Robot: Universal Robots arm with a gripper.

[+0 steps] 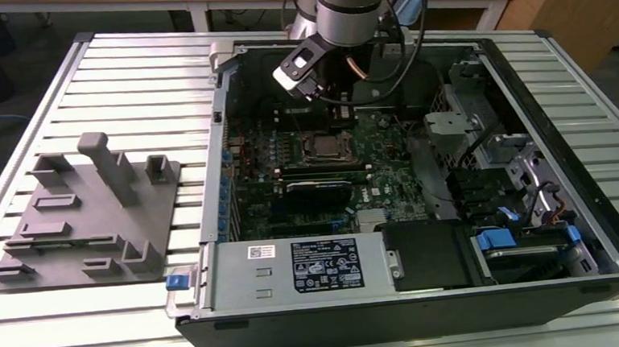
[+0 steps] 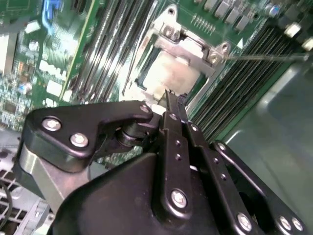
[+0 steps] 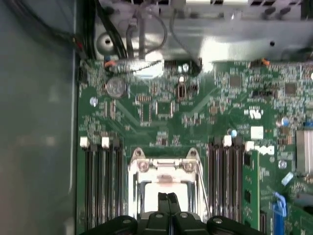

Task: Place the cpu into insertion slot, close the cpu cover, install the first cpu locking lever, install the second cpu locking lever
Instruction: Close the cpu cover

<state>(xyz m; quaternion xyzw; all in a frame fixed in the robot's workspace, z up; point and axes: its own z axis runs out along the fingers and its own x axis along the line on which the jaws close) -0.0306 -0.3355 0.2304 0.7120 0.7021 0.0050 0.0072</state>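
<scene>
Exterior view, arm: The arm [image 1: 345, 10] reaches down into the open computer case [image 1: 567, 166], with its wrist over the far part of the green motherboard [image 1: 385, 177].
Exterior view, socket: The insertion slot [image 1: 324, 148] sits on the board just on the near side of the wrist.
Second wrist view, pincer: The gripper [image 2: 171, 96] has its two fingers clenched flat against each other with nothing between them. The tips hang close over the socket's edge.
Second wrist view, chip: The cpu [image 2: 168, 73] lies flat in the slot. Its dull silver top shows through the window of the cpu cover [image 2: 190, 46], which looks laid down around it.
Second wrist view, lever: A thin locking lever [image 2: 264, 56] runs out from the socket corner, across the memory slots [image 2: 110, 44]. I cannot tell whether it is latched.
First wrist view, alignment: The gripper [image 3: 167, 197] sits centred over the cpu [image 3: 149, 188], on a line between the two screws of the cpu cover [image 3: 164, 165].
Judgement, doing it well: The closed tips seem meant as a pusher. Press squarely on metal frame or lever rather than on the chip, go slowly, and keep clear of the memory slots on either side.
</scene>
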